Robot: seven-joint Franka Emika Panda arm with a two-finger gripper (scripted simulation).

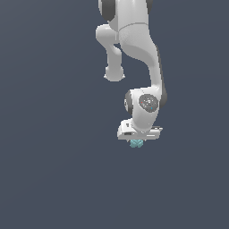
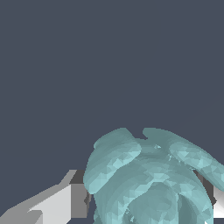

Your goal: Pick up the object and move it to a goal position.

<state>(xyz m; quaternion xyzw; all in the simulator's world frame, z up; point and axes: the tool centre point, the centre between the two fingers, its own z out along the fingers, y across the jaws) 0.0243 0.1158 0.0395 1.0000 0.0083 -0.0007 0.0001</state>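
White robot arm reaches down from twelve o'clock; its gripper points downward, fingers closed on the pale teal lumpy object, which fills the wrist view between them.

Flat, even simulator lighting; sharp, shadowless renders.

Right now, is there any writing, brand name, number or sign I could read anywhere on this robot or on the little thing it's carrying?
None can be read.
Round dark cap on the arm's wrist joint: a few tiny light specks, too small to tell whether they are text.
White gripper: no label shows.
Pale teal lumpy object: bare bumpy surface, no marks.
Dark grey background: plain.
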